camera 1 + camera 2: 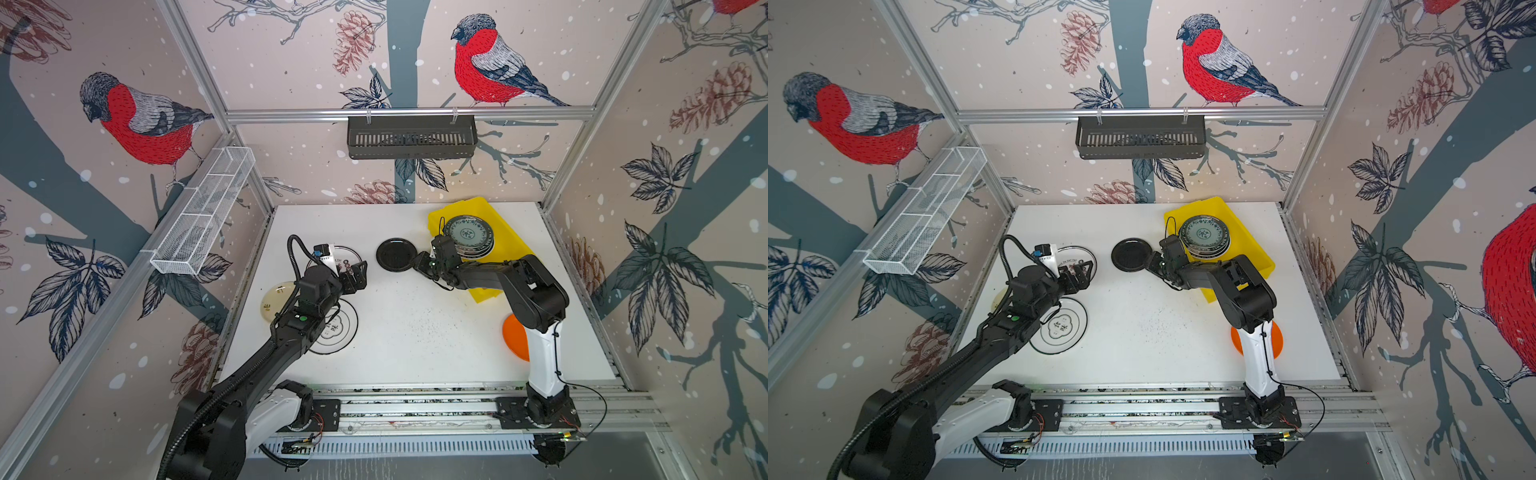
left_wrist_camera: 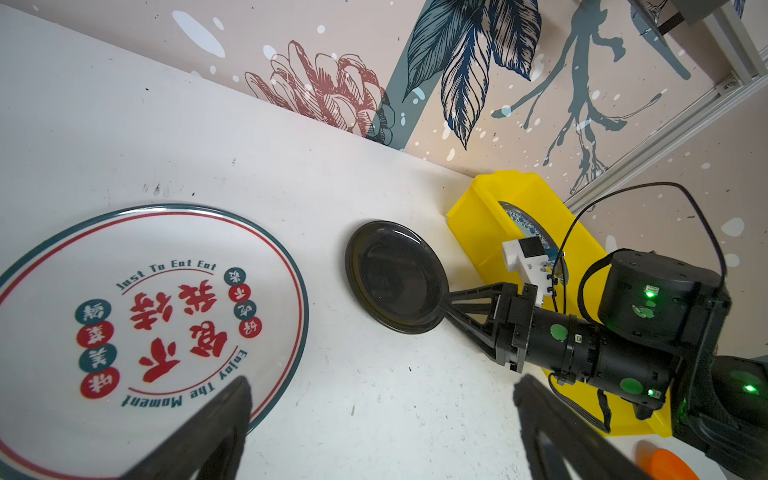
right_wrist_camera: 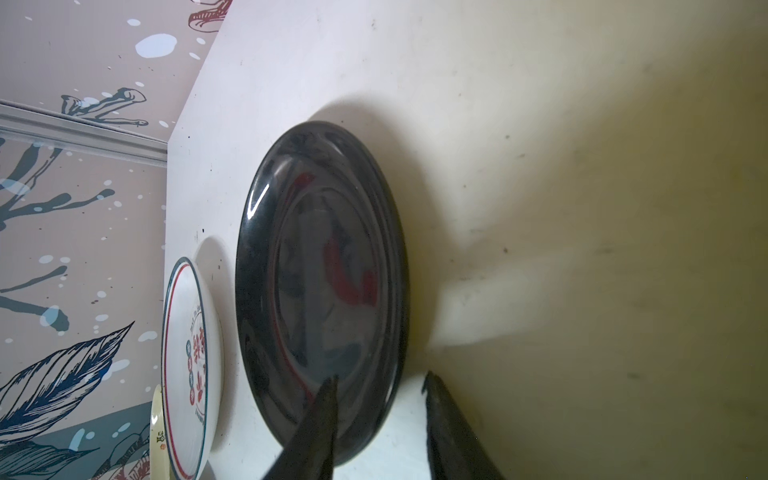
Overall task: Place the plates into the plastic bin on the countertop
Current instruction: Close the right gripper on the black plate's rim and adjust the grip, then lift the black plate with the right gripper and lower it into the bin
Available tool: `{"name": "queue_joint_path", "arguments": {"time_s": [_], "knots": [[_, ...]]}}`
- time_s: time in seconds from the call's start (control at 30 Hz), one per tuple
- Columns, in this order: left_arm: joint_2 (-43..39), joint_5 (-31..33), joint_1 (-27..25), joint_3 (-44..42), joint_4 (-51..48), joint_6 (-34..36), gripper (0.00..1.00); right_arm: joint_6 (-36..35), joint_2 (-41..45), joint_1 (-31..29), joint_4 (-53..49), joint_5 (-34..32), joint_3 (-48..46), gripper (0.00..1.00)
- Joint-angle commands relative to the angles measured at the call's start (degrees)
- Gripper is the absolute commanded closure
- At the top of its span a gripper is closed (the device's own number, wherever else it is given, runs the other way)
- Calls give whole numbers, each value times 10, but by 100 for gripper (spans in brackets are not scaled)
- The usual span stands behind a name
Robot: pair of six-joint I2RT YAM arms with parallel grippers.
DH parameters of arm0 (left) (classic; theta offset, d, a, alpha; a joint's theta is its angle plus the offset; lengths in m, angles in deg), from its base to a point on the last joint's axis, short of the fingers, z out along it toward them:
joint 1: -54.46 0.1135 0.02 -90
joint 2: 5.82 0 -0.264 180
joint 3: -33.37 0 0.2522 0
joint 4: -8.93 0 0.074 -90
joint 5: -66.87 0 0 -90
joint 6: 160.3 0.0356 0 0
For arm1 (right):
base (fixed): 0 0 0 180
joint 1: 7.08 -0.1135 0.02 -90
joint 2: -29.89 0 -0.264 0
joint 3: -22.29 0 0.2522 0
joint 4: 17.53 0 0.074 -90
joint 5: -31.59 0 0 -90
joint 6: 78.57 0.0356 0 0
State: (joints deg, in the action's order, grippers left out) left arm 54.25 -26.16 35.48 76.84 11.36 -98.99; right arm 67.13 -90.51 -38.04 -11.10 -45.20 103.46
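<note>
A black plate (image 1: 396,255) (image 3: 320,270) lies flat on the countertop (image 1: 415,332), left of the yellow plastic bin (image 1: 469,205) (image 2: 478,216). My right gripper (image 1: 417,264) (image 3: 380,376) is open astride its near rim: one finger over the plate, the other outside with a sliver of table between. The bin holds a stack topped by a teal-patterned plate (image 1: 469,232). My left gripper (image 1: 359,276) (image 2: 382,382) hangs wide open and empty beside a white plate with red lettering (image 2: 166,316). A black-rimmed white plate (image 1: 340,328), a cream plate (image 1: 276,297) and an orange plate (image 1: 513,334) lie partly under the arms.
A black slatted basket (image 1: 411,137) hangs on the back rail. A white wire mesh basket (image 1: 203,212) hangs on the left wall. Aluminium rails (image 1: 415,405) run along the table's front edge, carrying both arm bases.
</note>
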Motion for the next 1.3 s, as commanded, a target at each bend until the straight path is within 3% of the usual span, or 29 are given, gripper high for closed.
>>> {"name": "queue_joint_path", "arguments": {"time_s": [0.0, 0.37, 0.77, 1.27], "knots": [[3, -3, 1, 8, 10, -1, 2, 15, -2, 5, 4, 2, -7, 61], [0, 1, 0, 7, -1, 1, 2, -21, -42, 10, -27, 30, 50, 62], [7, 5, -1, 7, -3, 6, 2, -25, -72, 10, -101, 20, 94, 85], [10, 3, -1, 6, 1, 6, 2, -48, -63, 6, -128, -7, 105, 98]]}}
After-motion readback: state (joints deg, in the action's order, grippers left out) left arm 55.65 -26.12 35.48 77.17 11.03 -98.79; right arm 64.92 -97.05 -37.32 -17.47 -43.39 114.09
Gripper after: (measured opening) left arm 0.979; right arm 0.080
